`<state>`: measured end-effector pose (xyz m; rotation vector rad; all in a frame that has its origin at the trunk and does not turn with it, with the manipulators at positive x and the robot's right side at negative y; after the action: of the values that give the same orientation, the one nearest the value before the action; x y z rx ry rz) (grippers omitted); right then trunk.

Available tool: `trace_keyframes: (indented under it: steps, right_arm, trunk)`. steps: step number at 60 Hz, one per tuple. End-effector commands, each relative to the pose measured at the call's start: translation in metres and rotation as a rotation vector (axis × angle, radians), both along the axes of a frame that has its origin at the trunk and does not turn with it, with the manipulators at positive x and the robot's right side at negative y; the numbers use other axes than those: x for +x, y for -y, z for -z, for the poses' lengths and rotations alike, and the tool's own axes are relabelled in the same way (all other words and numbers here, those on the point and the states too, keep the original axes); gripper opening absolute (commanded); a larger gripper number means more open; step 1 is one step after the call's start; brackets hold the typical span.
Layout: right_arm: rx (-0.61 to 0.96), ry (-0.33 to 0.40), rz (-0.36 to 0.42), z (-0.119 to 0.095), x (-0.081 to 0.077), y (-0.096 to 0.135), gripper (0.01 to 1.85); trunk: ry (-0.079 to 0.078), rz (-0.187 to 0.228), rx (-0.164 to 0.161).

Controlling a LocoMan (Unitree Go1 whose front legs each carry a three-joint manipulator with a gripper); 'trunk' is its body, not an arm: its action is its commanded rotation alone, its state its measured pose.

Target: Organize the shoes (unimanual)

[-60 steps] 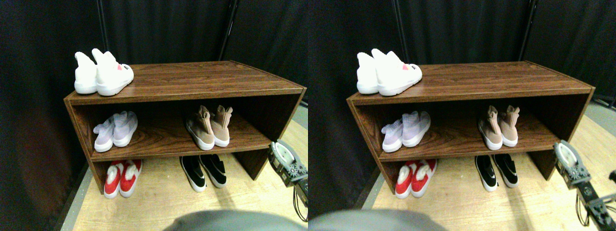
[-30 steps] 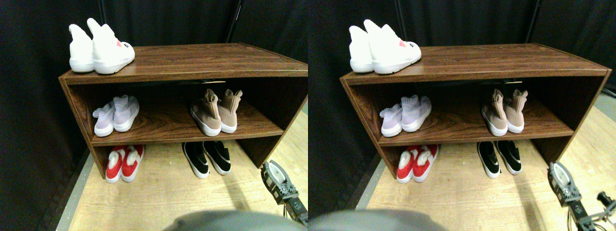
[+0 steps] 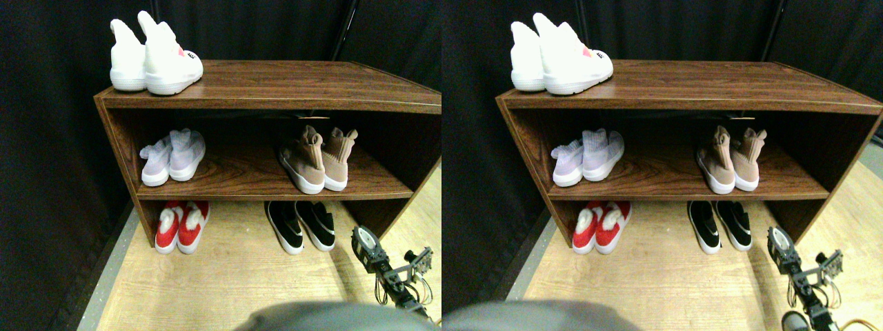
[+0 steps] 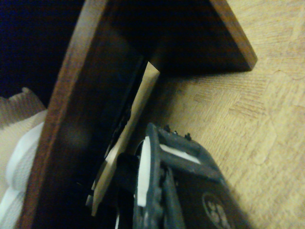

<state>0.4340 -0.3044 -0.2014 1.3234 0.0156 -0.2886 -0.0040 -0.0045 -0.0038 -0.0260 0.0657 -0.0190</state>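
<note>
Four pairs are seen set side by side and toes out on the wooden rack [image 3: 276, 72]: white shoes [image 3: 155, 55] on top, pale lilac shoes [image 3: 172, 155] and tan shoes [image 3: 317, 158] on the middle board, red shoes [image 3: 179, 224] on the floor [image 3: 241, 276] beneath; the black shoes [image 3: 301, 224] are also paired under the rack, so little appears left to be done. The right gripper [image 3: 365, 241] is held low over the floor, just beside the black pair and clear of it, nothing being carried. Whether its jaws are parted cannot be told.
</note>
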Motion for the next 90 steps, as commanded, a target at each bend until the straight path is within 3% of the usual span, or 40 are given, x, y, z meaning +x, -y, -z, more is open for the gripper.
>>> trace_keyframes:
  steps: [1,23,54,77,83,90]
  right_arm:
    - [-0.028,0.01,0.03,0.001,0.01,0.009,0.06]
    - [-0.005,-0.016,0.102,0.011,0.041,0.028,0.06]
    - [0.039,-0.083,0.139,0.034,0.075,0.008,0.06]
    - [0.087,-0.107,0.151,0.044,0.078,0.009,0.06]
    - [0.118,-0.117,0.086,0.042,0.077,0.0,0.06]
    - [0.097,-0.134,0.062,0.04,0.079,-0.008,0.06]
  trunk:
    - [-0.019,-0.013,-0.02]
    - [-0.017,-0.016,-0.021]
    - [-0.013,-0.057,-0.045]
    - [-0.018,-0.063,-0.052]
    - [-0.019,-0.064,-0.053]
    - [-0.023,-0.068,-0.055]
